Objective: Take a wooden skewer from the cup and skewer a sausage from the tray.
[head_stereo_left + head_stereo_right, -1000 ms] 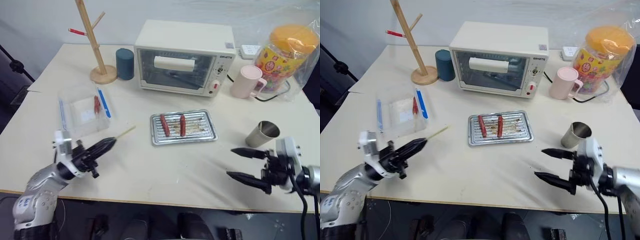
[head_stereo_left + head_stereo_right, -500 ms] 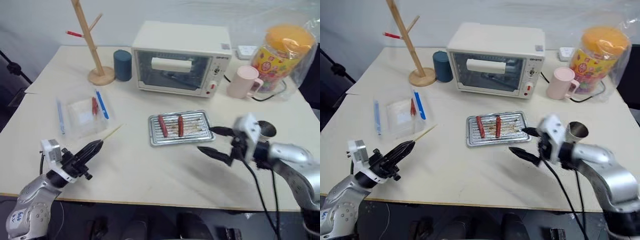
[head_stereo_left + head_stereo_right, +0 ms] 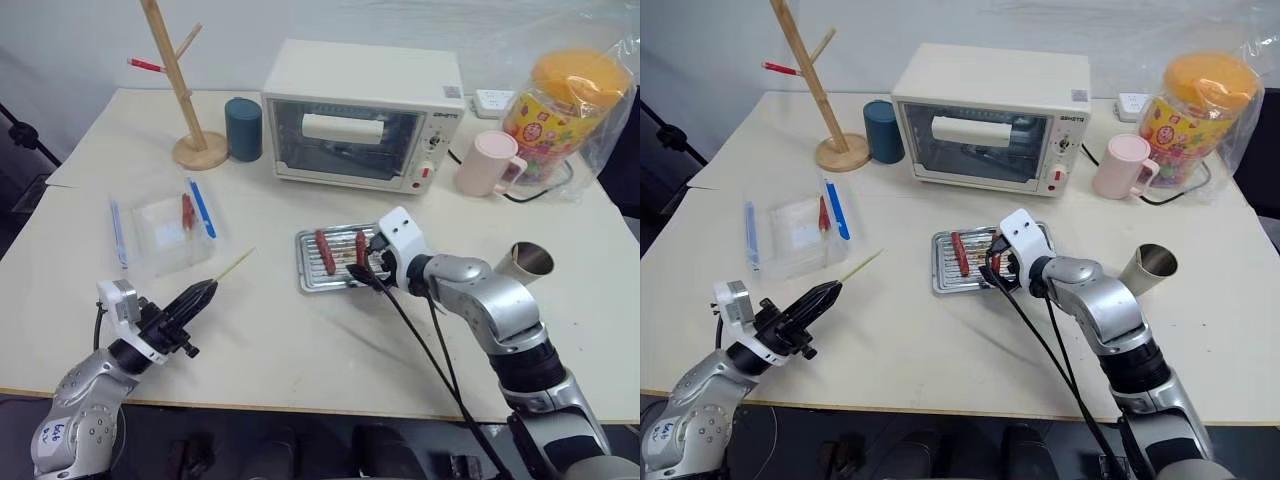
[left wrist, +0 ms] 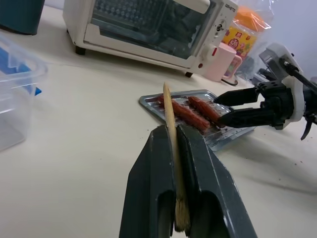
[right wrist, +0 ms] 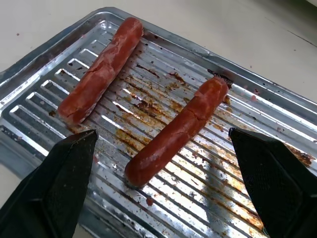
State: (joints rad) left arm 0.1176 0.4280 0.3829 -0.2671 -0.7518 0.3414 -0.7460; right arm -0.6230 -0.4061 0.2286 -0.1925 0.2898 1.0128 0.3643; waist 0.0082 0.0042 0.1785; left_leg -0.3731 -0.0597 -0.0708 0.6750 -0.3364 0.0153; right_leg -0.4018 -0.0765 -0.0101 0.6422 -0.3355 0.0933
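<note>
The left tool (image 3: 200, 295) clamped the wooden skewer (image 3: 238, 266); the right tool (image 5: 163, 186) stood open astride the sausage (image 5: 178, 130) in the tray (image 5: 44, 49), which risked rolling away on closing

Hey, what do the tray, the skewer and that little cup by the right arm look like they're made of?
Tray: shiny silver metal, likely steel or aluminium; it mirrors light along its ridges and carries brown grease marks.
Skewer, clamped in the left end effector: pale matte wood or bamboo, going by its dull tan surface.
Cup: appears to be brushed metal, grey with a bright rim; painted or plastic can't be ruled out.
</note>
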